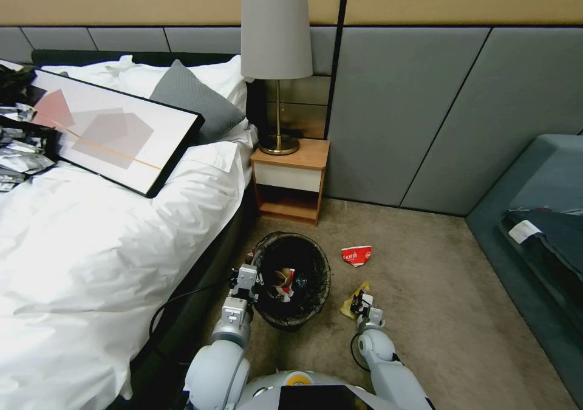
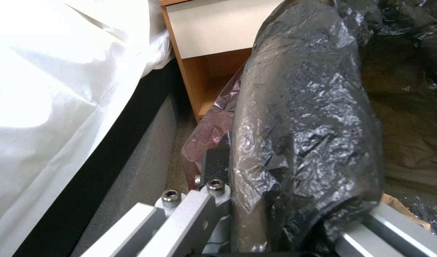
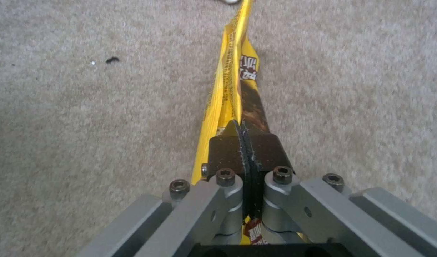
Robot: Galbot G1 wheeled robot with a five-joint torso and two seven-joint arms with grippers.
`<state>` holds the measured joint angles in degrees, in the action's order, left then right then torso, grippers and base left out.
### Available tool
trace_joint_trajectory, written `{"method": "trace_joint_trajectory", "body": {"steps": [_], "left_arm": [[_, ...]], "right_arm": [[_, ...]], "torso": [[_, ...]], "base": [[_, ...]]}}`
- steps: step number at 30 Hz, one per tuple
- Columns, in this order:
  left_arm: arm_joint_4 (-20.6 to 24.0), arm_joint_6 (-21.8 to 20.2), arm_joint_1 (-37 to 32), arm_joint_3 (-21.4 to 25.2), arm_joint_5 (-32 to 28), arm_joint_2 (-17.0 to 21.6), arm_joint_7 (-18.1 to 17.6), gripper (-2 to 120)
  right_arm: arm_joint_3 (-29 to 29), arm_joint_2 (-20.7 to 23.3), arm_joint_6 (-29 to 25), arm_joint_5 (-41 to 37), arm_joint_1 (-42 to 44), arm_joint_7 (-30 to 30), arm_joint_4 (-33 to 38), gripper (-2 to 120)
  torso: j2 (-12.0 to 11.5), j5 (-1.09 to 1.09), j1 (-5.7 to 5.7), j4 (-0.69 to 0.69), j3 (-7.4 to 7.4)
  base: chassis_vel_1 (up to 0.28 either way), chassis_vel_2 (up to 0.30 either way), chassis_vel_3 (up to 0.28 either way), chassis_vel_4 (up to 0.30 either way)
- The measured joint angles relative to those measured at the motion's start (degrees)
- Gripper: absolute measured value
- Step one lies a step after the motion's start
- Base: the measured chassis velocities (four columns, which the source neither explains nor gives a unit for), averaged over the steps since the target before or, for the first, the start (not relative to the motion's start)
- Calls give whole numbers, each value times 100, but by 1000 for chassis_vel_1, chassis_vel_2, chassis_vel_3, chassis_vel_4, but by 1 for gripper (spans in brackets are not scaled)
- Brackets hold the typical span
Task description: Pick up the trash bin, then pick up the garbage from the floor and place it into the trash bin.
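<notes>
Both grippers engaged: bin held at left, wrapper pinched at right.

Right gripper is clamped flat on the yellow-and-dark snack wrapper at the beige carpet. Left gripper grips the rim of the small round trash bin with crinkled black bag liner, beside the white-sheeted bed; litter lies inside. 1 crushed red-and-white paper cup lies farther off, near the wooden nightstand.

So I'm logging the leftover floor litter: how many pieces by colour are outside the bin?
Red-and-white: 1, the crushed cup lying on the carpet.
Yellow-and-dark: 1, the snack wrapper pinched in the right gripper.
Total: 2.
</notes>
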<state>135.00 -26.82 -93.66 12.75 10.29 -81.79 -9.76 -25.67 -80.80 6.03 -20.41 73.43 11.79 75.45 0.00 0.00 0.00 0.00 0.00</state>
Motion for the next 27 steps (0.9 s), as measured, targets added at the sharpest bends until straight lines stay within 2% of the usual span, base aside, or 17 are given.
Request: {"method": "trace_joint_trajectory", "body": {"steps": [11,16,20,21,23,24,27], "left_arm": [[1,0,17,-12,-8,14,1,0],[5,0,15,-9,-11,12,2,0],[4,-1,10,-9,-11,10,2,0],[4,-1,10,-9,-11,10,2,0],[-2,-2,6,-18,-12,11,2,0],[-2,-2,6,-18,-12,11,2,0],[-18,-4,3,-40,-11,31,3,0]], "right_arm": [[-27,26,-186,151,2,-49,-52,0],[-34,25,-465,380,55,-40,216,0],[-31,30,-1454,733,241,-230,1026,0],[-31,30,-1454,733,241,-230,1026,0],[-22,61,-1759,783,376,-433,1696,0],[-22,61,-1759,783,376,-433,1696,0],[53,135,-2178,783,639,-1006,2923,0]], "torso": [[0,0,0,0,0],[0,0,0,0,0],[0,2,0,-2,0],[0,2,0,-2,0],[0,-3,0,0,-1],[0,-3,0,0,-1],[1,-3,0,1,-1]], "base": [[0,0,0,0],[0,0,0,0],[0,0,0,0],[0,0,0,0],[0,0,0,0],[0,0,0,0],[0,0,0,0]]}}
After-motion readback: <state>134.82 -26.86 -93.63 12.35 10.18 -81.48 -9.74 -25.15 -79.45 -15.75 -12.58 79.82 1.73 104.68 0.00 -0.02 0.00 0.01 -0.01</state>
